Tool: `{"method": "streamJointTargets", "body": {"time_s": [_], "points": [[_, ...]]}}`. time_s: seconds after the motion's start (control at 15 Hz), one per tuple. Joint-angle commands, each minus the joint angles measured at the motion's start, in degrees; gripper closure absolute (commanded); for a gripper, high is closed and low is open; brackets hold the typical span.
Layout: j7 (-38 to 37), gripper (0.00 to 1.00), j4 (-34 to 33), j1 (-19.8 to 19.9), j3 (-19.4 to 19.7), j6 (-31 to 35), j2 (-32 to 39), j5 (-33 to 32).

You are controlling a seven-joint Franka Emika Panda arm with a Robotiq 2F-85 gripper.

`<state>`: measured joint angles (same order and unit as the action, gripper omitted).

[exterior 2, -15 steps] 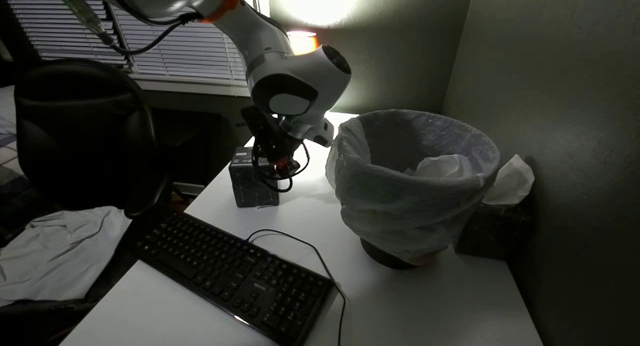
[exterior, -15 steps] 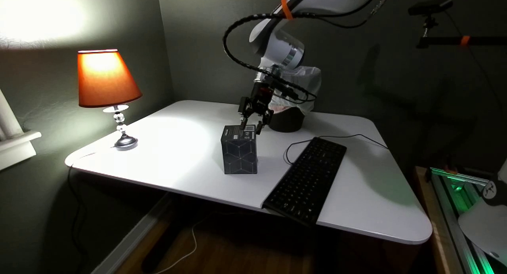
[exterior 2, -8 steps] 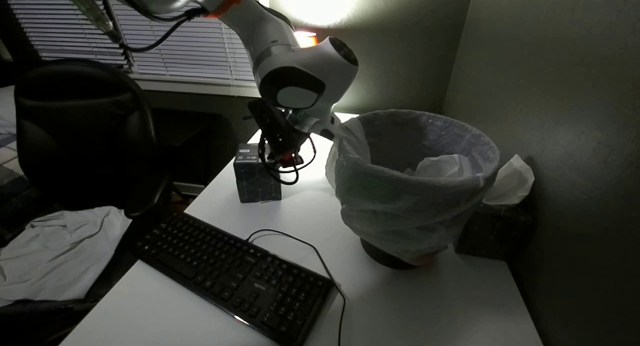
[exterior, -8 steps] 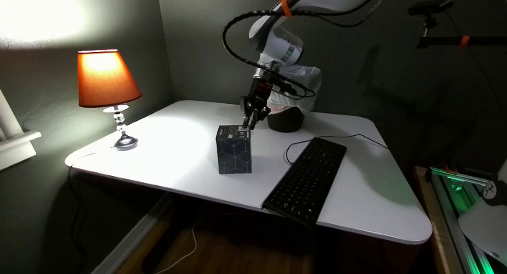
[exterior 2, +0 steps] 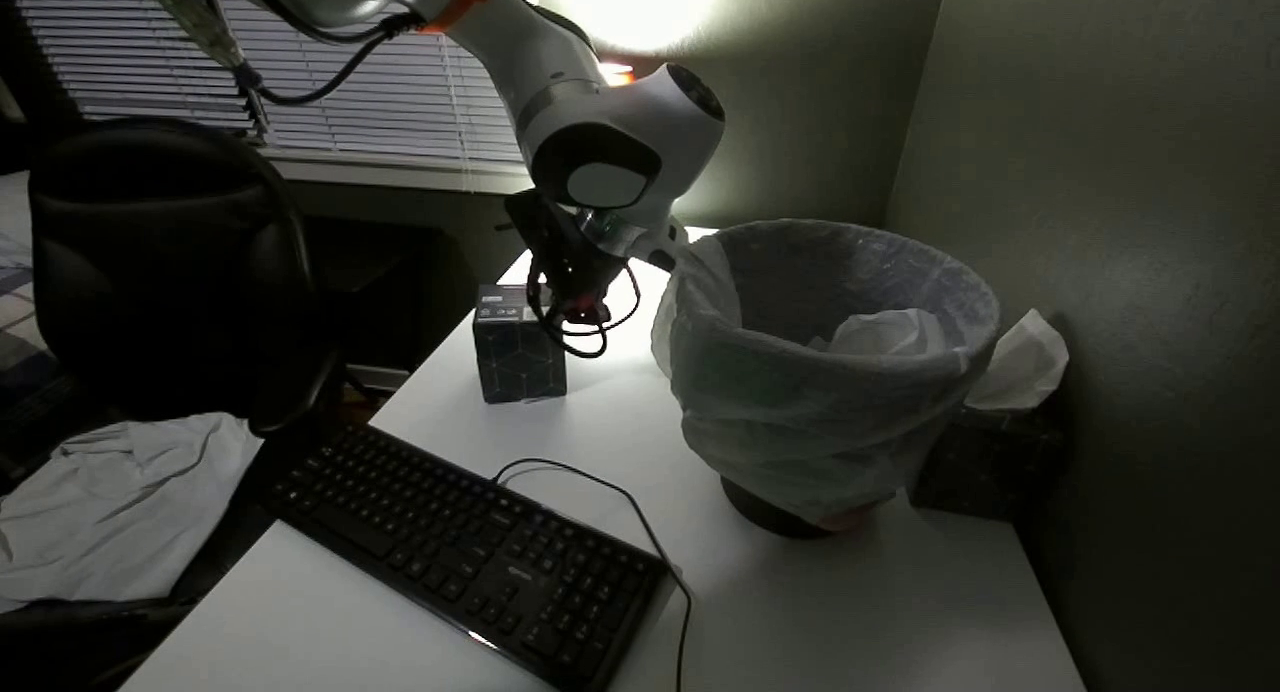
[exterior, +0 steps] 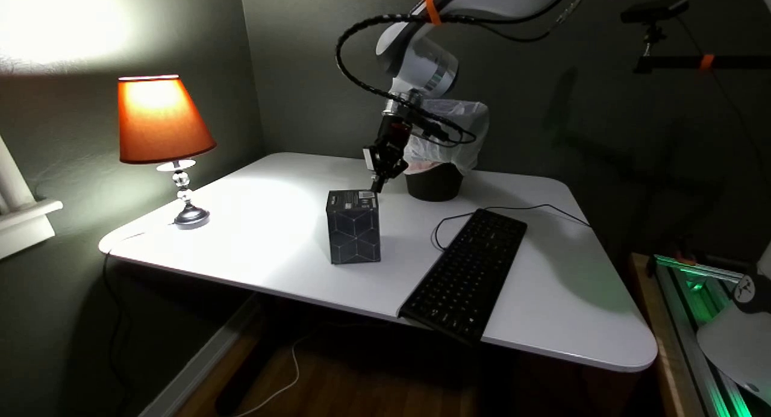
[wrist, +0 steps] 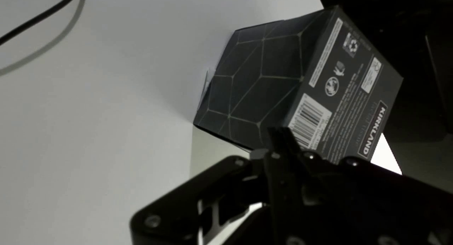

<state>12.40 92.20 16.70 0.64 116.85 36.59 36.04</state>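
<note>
A dark box with a pale geometric line pattern (exterior: pixel 354 233) stands upright on the white table (exterior: pixel 265 224). In the wrist view, the box (wrist: pixel 254 71) shows its printed top with a barcode and the word KIRKLAND. My gripper (exterior: pixel 376 187) is at the box's top edge, its fingertips close to the barcode corner; whether they touch it I cannot tell. In the wrist view the gripper's fingers (wrist: pixel 274 142) are pressed together, and nothing shows between them. In an exterior view, the box (exterior 2: pixel 520 357) is partly hidden behind the gripper and its cables, and the fingertips are out of sight.
A black keyboard (exterior: pixel 470 266) lies with its cord near the box. Behind the gripper stands a bin with a white liner (exterior 2: pixel 790 412) holding crumpled white material; a dark tissue box (exterior 2: pixel 990 462) is behind it. An orange lamp (exterior: pixel 159 122) stands at the table's far-left corner.
The gripper's fingers have gone from apart to together, and the gripper has risen slightly. The box has shifted a little, leftward in one view and rightward and farther away in another.
</note>
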Motion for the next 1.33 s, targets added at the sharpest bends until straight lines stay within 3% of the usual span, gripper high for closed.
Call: {"method": "streamJointTargets", "body": {"time_s": [0.0, 0.87, 1.27], "points": [[-0.7, 0.99, -1.9, -0.4, 0.3, -1.3, 1.8, -2.1], [3.5, 0.99, 5.9, -2.6, -0.5, 6.2, -6.0, -7.7], [7.7, 0.99, 12.9, -5.4, -0.4, 13.6, -9.2, -15.6]]}}
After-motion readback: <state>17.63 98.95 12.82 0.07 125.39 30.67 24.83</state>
